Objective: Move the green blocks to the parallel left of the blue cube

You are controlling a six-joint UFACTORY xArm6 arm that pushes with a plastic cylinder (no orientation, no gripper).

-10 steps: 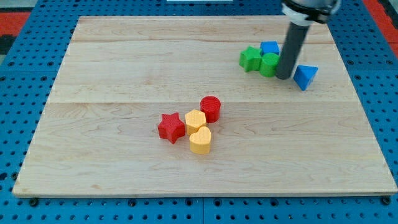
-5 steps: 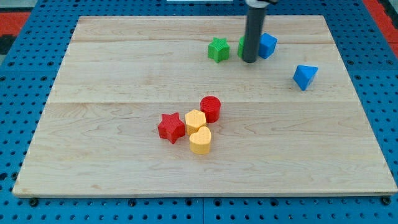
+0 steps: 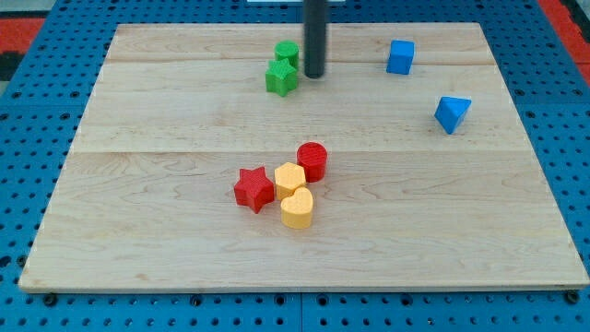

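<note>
A green star block (image 3: pixel 281 77) and a green cylinder block (image 3: pixel 287 53) sit touching each other near the view's top, left of centre. My tip (image 3: pixel 314 75) stands just to their right, close beside the cylinder. The blue cube (image 3: pixel 400 56) sits well to the right of my tip, at about the same height in the view as the green blocks. A blue triangular block (image 3: pixel 452 112) lies below and right of the cube.
A red star (image 3: pixel 253 188), a red cylinder (image 3: pixel 312 160), a yellow hexagon (image 3: pixel 290 177) and a yellow heart (image 3: pixel 297 207) cluster near the board's middle. The wooden board (image 3: pixel 138 184) lies on a blue pegboard.
My tip swept left across the view's top, pushing both green blocks left, away from the blue cube. The cube shifted slightly; the red, yellow and blue triangular blocks stayed put.
</note>
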